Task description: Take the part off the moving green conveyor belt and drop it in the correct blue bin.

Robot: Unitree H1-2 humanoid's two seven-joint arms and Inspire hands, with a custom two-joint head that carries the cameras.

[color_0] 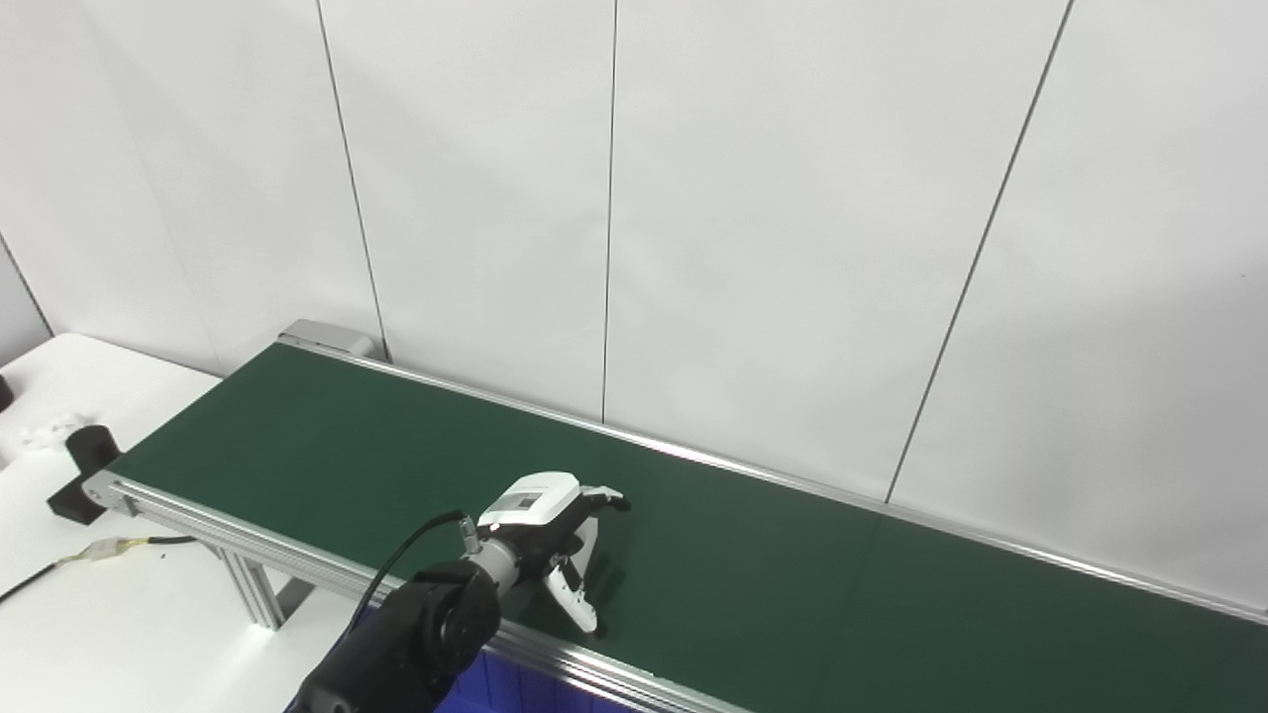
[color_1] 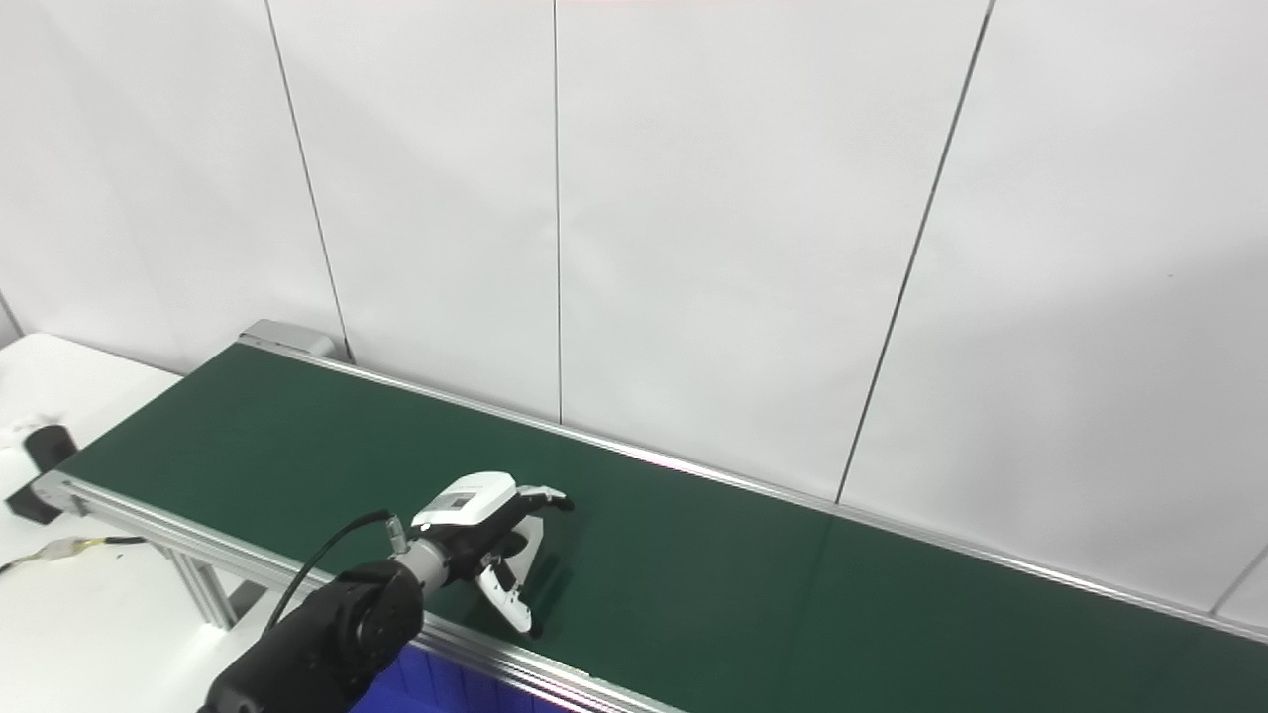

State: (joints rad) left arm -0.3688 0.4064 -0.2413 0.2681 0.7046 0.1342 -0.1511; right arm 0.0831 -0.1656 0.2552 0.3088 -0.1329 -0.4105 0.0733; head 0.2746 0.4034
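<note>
You have one hand in view, the left hand, reaching over the near rail of the conveyor belt from the bottom left. Its back is a smooth white shell with a small grey panel, the wrist is a short metal cylinder, and the forearm behind it is a rounded matte black casing with a thin black cable looping off it. The fingers are spread and curved downward over the belt, white with dark tips, and the thumb points down toward the near edge of the belt with its tip at or just above the surface. A white part sits between them, partly hidden.

The belt is a flat, dull dark green band with a fine matte surface, running from the far left corner to the right edge of the view, framed by bright ribbed aluminium rails and standing on slotted aluminium legs. You can see the white part under the hand in either view.

Just under the near rail, beside the forearm, a slice of a glossy blue bin shows, its inside hidden.

On the white worktop at the left end of the belt sit a black block and a thin wire with a pale connector. Behind the belt rises a plain white panelled wall with thin dark seams.
</note>
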